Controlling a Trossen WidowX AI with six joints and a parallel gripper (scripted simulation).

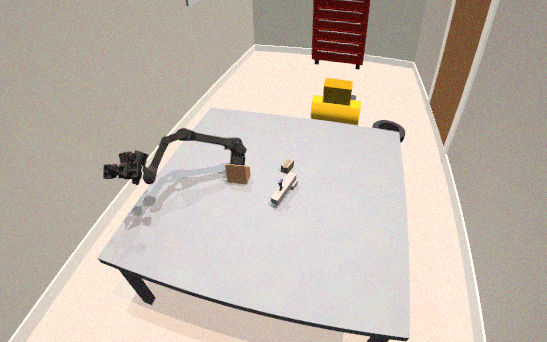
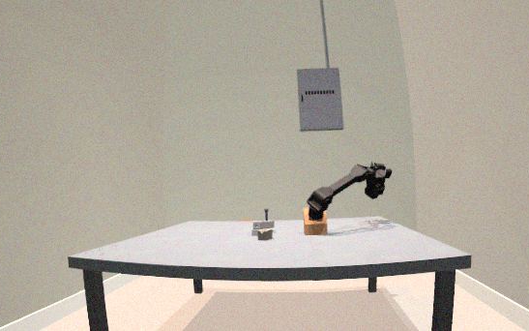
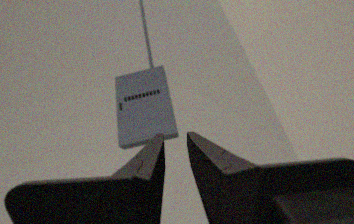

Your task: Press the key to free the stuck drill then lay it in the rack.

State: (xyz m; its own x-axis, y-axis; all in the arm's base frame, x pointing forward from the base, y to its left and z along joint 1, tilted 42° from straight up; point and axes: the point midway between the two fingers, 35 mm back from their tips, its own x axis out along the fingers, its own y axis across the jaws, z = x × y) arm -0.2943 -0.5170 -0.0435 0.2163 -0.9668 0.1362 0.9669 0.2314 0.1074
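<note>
And here the black jointed arm (image 1: 209, 139) (image 2: 342, 184) is seen stretched out from its square brown wooden block (image 1: 238, 174) (image 2: 315, 226), which is set on the pale grey table (image 1: 319, 255) (image 2: 212, 252) as a raised footing. The black two-fingered pincer (image 1: 111, 171) (image 2: 382, 172) (image 3: 175, 139) is held high and well left of the workpieces in the top view, its fingers nearly closed on nothing: only a narrow gap is left. That shape probably suits a press, since the key needs to be pushed, not gripped.

Over to the job! The slim dark upright drill (image 1: 280, 184) (image 2: 266, 214) is presumably the stuck piece; it is seated in the long off-white block (image 1: 284, 189) (image 2: 263, 225), apparently held there until the key is pressed. The key itself cannot be told for certain, though a small pale side piece (image 1: 295, 185) may be it. Just beside, on the far side in the top view, the small tan block (image 1: 287, 165) (image 2: 265, 234) is placed, possibly as the rack, where a short carry would be needed. First, the reach must be made; a knock to the drill is to be avoided.
</note>
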